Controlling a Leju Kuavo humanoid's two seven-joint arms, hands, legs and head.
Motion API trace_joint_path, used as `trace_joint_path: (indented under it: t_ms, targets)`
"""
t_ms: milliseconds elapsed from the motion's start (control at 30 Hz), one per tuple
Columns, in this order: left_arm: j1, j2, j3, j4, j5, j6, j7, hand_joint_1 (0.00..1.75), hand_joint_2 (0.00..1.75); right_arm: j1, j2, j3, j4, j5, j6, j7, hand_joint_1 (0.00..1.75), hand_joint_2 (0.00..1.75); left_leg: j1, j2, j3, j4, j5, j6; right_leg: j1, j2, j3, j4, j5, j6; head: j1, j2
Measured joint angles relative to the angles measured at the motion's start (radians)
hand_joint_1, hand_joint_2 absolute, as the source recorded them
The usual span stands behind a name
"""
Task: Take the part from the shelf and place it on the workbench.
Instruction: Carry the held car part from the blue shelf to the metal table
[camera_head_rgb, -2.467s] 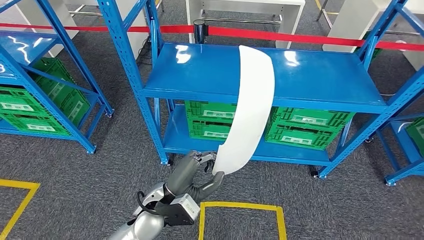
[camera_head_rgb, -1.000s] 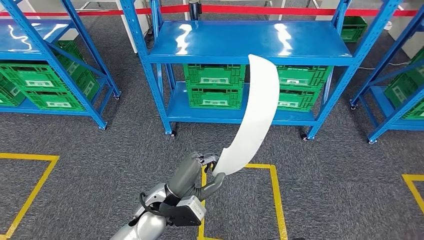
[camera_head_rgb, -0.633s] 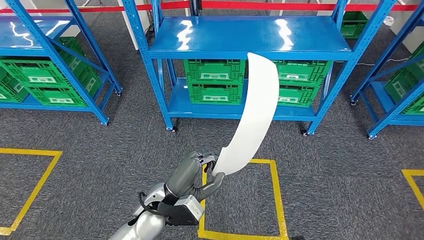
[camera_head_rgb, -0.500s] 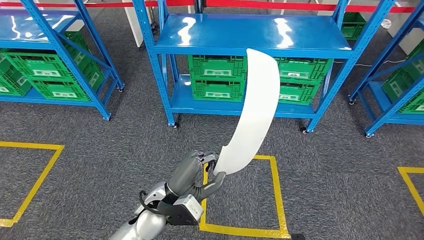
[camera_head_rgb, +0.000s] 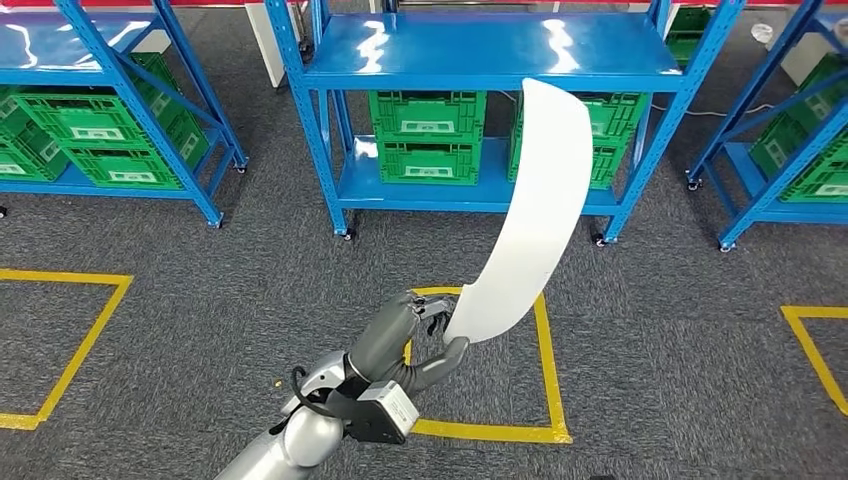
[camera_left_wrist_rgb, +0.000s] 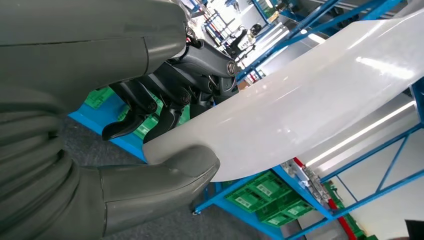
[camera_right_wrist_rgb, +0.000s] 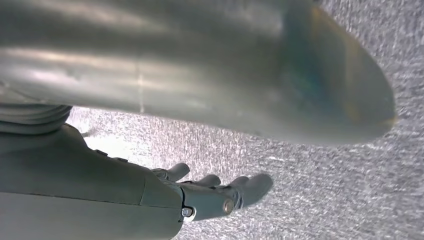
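The part (camera_head_rgb: 535, 210), a long white curved panel, was clamped at its lower end in my left hand (camera_head_rgb: 425, 335), off the shelf (camera_head_rgb: 480, 50). I judged the carrying step underway; next I needed to find the counter. My right hand (camera_right_wrist_rgb: 215, 192) hung with fingers apart.

- left hand (camera_head_rgb: 415, 335) holds the long white curved part (camera_head_rgb: 530, 215) by its lower end, thumb under it
- part sticks up in front of the blue shelf (camera_head_rgb: 480, 45)
- green crates (camera_head_rgb: 425, 135) sit on the shelf's lower level
- yellow floor square (camera_head_rgb: 545, 395) below the hand
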Motion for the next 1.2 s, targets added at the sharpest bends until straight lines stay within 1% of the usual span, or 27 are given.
trace_joint_path:
  t_ms: [67, 133, 167, 200, 233, 300, 367, 400, 467, 500, 533, 600, 633, 667, 700, 733, 767, 800, 833, 867, 900, 933, 1000, 1033, 1100, 1167, 1200]
  targets:
    - [0.0, 0.0, -0.001, 0.003, 0.001, 0.0, -0.001, 1.75, 1.75, -0.004, -0.001, 0.0, -0.002, 0.004, -0.005, 0.0, 0.0, 0.0, 0.003, -0.003, -0.019, 0.05, -0.06, -0.011, 0.0, -0.003, -0.018, -0.001, 0.019, -0.02, -0.001, 0.0]
    - [0.0, 0.0, -0.003, 0.006, 0.001, 0.0, -0.001, 1.75, 1.75, -0.009, -0.004, 0.0, -0.004, 0.005, -0.01, 0.002, 0.0, 0.0, 0.004, -0.005, -0.047, 0.164, -0.154, -0.016, 0.003, -0.003, -0.041, -0.001, 0.039, -0.027, -0.003, 0.0]
    - [0.0, 0.0, -0.004, 0.007, 0.001, 0.001, -0.002, 1.75, 1.75, -0.01, -0.005, 0.0, -0.004, 0.005, -0.011, 0.004, 0.0, 0.0, 0.003, -0.005, -0.056, 0.221, -0.182, -0.016, 0.006, -0.003, -0.054, -0.001, 0.049, -0.028, -0.003, 0.0]
    - [0.001, 0.001, -0.006, 0.01, 0.001, 0.002, -0.002, 1.75, 1.75, -0.011, -0.006, 0.0, -0.004, 0.005, -0.011, 0.005, 0.0, 0.0, 0.003, -0.005, -0.054, 0.258, -0.188, -0.013, 0.009, -0.004, -0.068, 0.0, 0.06, -0.028, -0.003, 0.0]
    - [0.002, 0.001, -0.008, 0.012, 0.001, 0.003, -0.002, 1.75, 1.75, -0.011, -0.007, 0.0, -0.004, 0.005, -0.011, 0.007, 0.0, 0.0, 0.001, -0.006, -0.037, 0.263, -0.175, -0.007, 0.012, -0.005, -0.081, 0.0, 0.071, -0.029, -0.003, 0.0]
    - [0.001, 0.001, -0.01, 0.014, 0.0, 0.006, -0.001, 1.75, 1.75, -0.011, -0.009, 0.0, -0.004, 0.005, -0.011, 0.008, 0.0, 0.0, -0.007, -0.008, 0.045, 0.174, -0.13, 0.015, 0.018, -0.006, -0.105, 0.0, 0.091, -0.029, -0.003, 0.0]
    - [0.001, -0.001, -0.01, 0.014, 0.004, 0.011, -0.002, 1.75, 1.75, -0.01, -0.008, 0.0, -0.004, 0.006, -0.012, 0.007, 0.0, 0.0, -0.018, -0.008, 0.147, 0.03, -0.131, 0.038, 0.02, -0.005, -0.118, -0.002, 0.109, -0.024, -0.002, 0.0]
    - [0.0, -0.002, -0.01, 0.014, 0.007, 0.014, -0.002, 1.75, 1.75, -0.009, -0.008, 0.0, -0.004, 0.006, -0.013, 0.006, 0.0, 0.0, -0.024, -0.009, 0.177, -0.019, -0.14, 0.044, 0.017, -0.006, -0.12, -0.005, 0.119, -0.019, -0.002, 0.0]
    - [0.0, -0.003, -0.011, 0.015, 0.007, 0.02, 0.0, 1.75, 1.75, -0.008, -0.008, 0.0, -0.004, 0.006, -0.014, 0.007, 0.0, 0.0, -0.03, -0.01, 0.187, -0.057, -0.137, 0.048, 0.012, -0.008, -0.12, -0.017, 0.14, -0.005, -0.004, 0.0]
    - [0.0, -0.004, -0.011, 0.016, 0.004, 0.022, 0.002, 1.75, 1.75, -0.007, -0.009, 0.0, -0.004, 0.006, -0.013, 0.01, 0.0, 0.0, -0.029, -0.007, 0.183, -0.066, -0.123, 0.051, 0.011, -0.007, -0.122, -0.02, 0.143, 0.001, -0.005, 0.0]
    - [-0.001, -0.005, -0.012, 0.017, 0.002, 0.024, 0.004, 1.75, 1.75, -0.006, -0.01, 0.0, -0.004, 0.007, -0.012, 0.013, 0.0, 0.0, -0.026, -0.006, 0.178, -0.075, -0.108, 0.056, 0.012, -0.006, -0.128, -0.013, 0.127, 0.006, -0.005, 0.0]
    - [-0.002, -0.008, -0.013, 0.02, 0.0, 0.027, 0.005, 1.75, 1.75, -0.005, -0.013, 0.001, -0.003, 0.011, -0.01, 0.017, 0.0, 0.0, -0.018, -0.002, 0.16, -0.087, -0.075, 0.063, 0.012, -0.002, -0.152, 0.058, 0.044, 0.013, -0.002, 0.0]
    - [-0.002, -0.009, -0.013, 0.023, 0.0, 0.027, 0.006, 1.75, 1.75, -0.005, -0.014, 0.001, -0.003, 0.012, -0.01, 0.017, 0.0, 0.0, -0.018, -0.002, 0.144, -0.087, -0.062, 0.066, 0.011, -0.002, -0.168, 0.119, -0.008, 0.017, -0.001, 0.0]
    - [-0.001, -0.009, -0.014, 0.025, 0.0, 0.027, 0.006, 1.75, 1.75, -0.005, -0.016, 0.001, -0.004, 0.013, -0.01, 0.018, 0.0, 0.0, -0.017, -0.001, 0.127, -0.085, -0.051, 0.065, 0.009, -0.001, -0.18, 0.181, -0.041, 0.022, -0.001, 0.0]
    - [-0.001, -0.009, -0.014, 0.028, 0.0, 0.027, 0.006, 1.75, 1.75, -0.005, -0.018, 0.001, -0.004, 0.014, -0.01, 0.018, 0.0, 0.0, -0.016, 0.0, 0.109, -0.081, -0.04, 0.064, 0.008, -0.002, -0.183, 0.229, -0.051, 0.026, -0.001, 0.0]
    - [-0.001, -0.009, -0.014, 0.03, 0.0, 0.027, 0.007, 1.75, 1.75, -0.005, -0.019, 0.001, -0.004, 0.014, -0.01, 0.019, 0.0, 0.0, -0.014, 0.001, 0.09, -0.075, -0.029, 0.06, 0.006, -0.002, -0.174, 0.25, -0.036, 0.03, -0.001, 0.0]
    - [0.0, -0.009, -0.014, 0.032, 0.0, 0.027, 0.007, 1.75, 1.75, -0.005, -0.021, 0.001, -0.004, 0.014, -0.01, 0.019, 0.0, 0.0, -0.011, 0.002, 0.069, -0.067, -0.02, 0.056, 0.003, -0.002, -0.148, 0.239, -0.007, 0.035, -0.001, 0.0]
    - [-0.001, -0.009, -0.014, 0.033, 0.0, 0.027, 0.007, 1.75, 1.75, -0.005, -0.021, 0.001, -0.004, 0.014, -0.01, 0.02, 0.0, 0.0, -0.007, 0.002, 0.048, -0.056, -0.011, 0.05, -0.001, -0.002, -0.105, 0.196, 0.019, 0.041, -0.001, 0.0]
    - [-0.001, -0.01, -0.014, 0.033, 0.0, 0.028, 0.007, 1.75, 1.75, -0.006, -0.021, 0.002, -0.004, 0.014, -0.01, 0.02, 0.0, 0.0, -0.006, 0.002, 0.028, -0.042, -0.005, 0.044, -0.005, -0.001, -0.051, 0.13, 0.022, 0.047, 0.0, 0.0]
    - [-0.001, -0.01, -0.014, 0.033, 0.0, 0.028, 0.007, 1.75, 1.75, -0.007, -0.021, 0.002, -0.004, 0.015, -0.01, 0.019, 0.0, 0.0, -0.006, 0.001, 0.012, -0.027, -0.001, 0.038, -0.006, 0.001, -0.004, 0.067, 0.01, 0.044, 0.001, 0.0]
    - [-0.001, -0.011, -0.014, 0.032, 0.0, 0.028, 0.007, 1.75, 1.75, -0.008, -0.021, 0.002, -0.004, 0.015, -0.01, 0.019, 0.0, 0.0, -0.008, 0.001, 0.002, -0.015, 0.004, 0.031, -0.006, 0.002, 0.028, 0.019, -0.01, 0.039, 0.002, 0.0]
    - [-0.001, -0.011, -0.015, 0.032, 0.0, 0.029, 0.006, 1.75, 1.75, -0.008, -0.021, 0.003, -0.004, 0.015, -0.009, 0.018, 0.0, 0.0, -0.009, 0.0, -0.004, -0.009, 0.009, 0.025, -0.005, 0.004, 0.041, -0.007, -0.026, 0.029, 0.003, 0.0]
    - [0.0, -0.011, -0.015, 0.033, 0.0, 0.03, 0.006, 1.75, 1.75, -0.006, -0.021, 0.003, -0.004, 0.015, -0.009, 0.017, 0.0, 0.0, -0.007, 0.0, -0.008, -0.006, 0.019, 0.012, -0.003, 0.001, 0.029, -0.009, -0.021, 0.005, 0.003, 0.0]
    - [0.0, -0.01, -0.015, 0.033, 0.001, 0.03, 0.006, 1.75, 1.75, -0.006, -0.021, 0.003, -0.004, 0.014, -0.009, 0.017, 0.0, 0.0, -0.005, -0.001, -0.014, 0.001, 0.006, 0.006, -0.003, -0.001, 0.021, -0.008, -0.012, -0.005, 0.002, 0.0]
    - [0.0, -0.008, -0.015, 0.034, 0.005, 0.03, 0.004, 1.75, 1.75, -0.006, -0.021, 0.003, -0.004, 0.013, -0.009, 0.015, 0.0, 0.0, -0.001, -0.004, -0.036, 0.064, -0.073, -0.005, -0.004, -0.005, -0.001, -0.009, 0.01, -0.02, 0.0, 0.0]
    - [0.001, -0.005, -0.016, 0.034, 0.008, 0.033, 0.002, 1.75, 1.75, -0.007, -0.021, 0.003, -0.004, 0.011, -0.009, 0.01, 0.0, 0.0, 0.001, -0.006, -0.061, 0.185, -0.167, -0.012, -0.001, -0.006, -0.027, -0.009, 0.033, -0.025, -0.001, 0.0]
    - [0.002, -0.004, -0.016, 0.034, 0.008, 0.036, 0.0, 1.75, 1.75, -0.007, -0.021, 0.003, -0.004, 0.011, -0.009, 0.007, 0.0, 0.0, 0.002, -0.006, -0.065, 0.238, -0.181, -0.012, 0.0, -0.006, -0.042, -0.008, 0.044, -0.025, -0.002, 0.0]
